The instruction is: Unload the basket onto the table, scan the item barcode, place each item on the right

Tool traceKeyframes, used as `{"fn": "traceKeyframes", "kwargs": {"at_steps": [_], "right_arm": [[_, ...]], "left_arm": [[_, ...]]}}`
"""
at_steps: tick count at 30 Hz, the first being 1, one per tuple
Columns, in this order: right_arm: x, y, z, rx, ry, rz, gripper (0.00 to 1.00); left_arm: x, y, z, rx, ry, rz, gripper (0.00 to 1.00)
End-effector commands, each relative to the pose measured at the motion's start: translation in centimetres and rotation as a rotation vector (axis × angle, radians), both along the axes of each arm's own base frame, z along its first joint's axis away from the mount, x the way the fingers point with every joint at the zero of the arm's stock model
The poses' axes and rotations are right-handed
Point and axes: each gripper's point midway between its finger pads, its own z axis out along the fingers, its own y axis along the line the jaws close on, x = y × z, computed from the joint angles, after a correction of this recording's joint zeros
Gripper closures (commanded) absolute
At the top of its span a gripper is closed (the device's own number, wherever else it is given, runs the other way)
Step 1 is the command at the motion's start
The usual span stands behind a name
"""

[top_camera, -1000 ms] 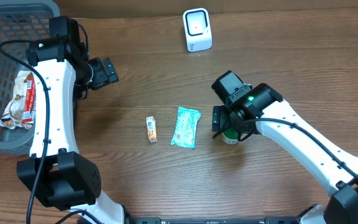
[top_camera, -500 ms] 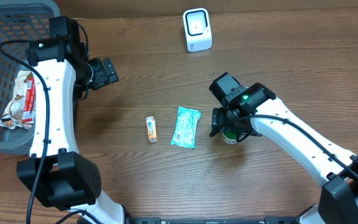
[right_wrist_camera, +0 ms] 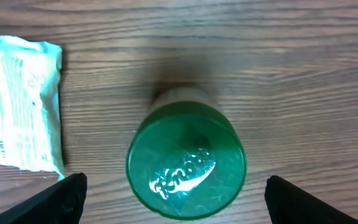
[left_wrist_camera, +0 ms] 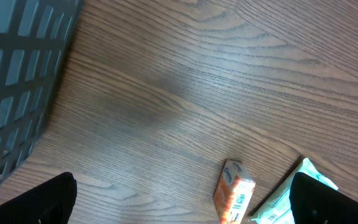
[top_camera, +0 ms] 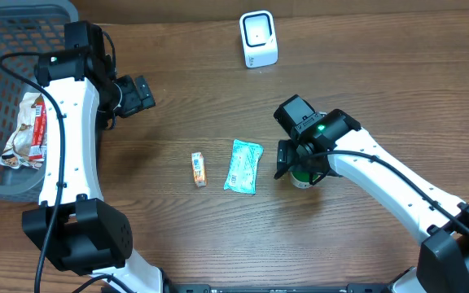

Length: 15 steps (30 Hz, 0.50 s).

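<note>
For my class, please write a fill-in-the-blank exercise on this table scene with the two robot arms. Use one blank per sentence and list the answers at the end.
1. The right hand hangs over a container that looks ______ from above.
2. The snack bag lies inside the grey ______.
3. The packet lies between the container and a small ______ box.
4. The left hand is open and holds ______.
Missing words: green; basket; orange; nothing.

The right gripper (top_camera: 298, 169) hangs over a green-topped jar (top_camera: 303, 181). Just left of it lies a teal packet (top_camera: 243, 166), then a small orange box (top_camera: 199, 169). A white scanner (top_camera: 259, 39) stands well apart from them.
</note>
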Motion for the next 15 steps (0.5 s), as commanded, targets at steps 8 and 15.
{"fn": "traceKeyframes", "kwargs": {"at_steps": [8,15], "right_arm": [[5.2,5.9,7.4,0.241,-0.212,0.031,0.08],[5.5,12.3,8.2,0.499,-0.240,0.060,0.04]], "left_arm": [[0.1,0.2,1.8,0.016,-0.052,-0.014,0.00],[0.1,0.2,1.8,0.016,-0.052,-0.014,0.00]]}}
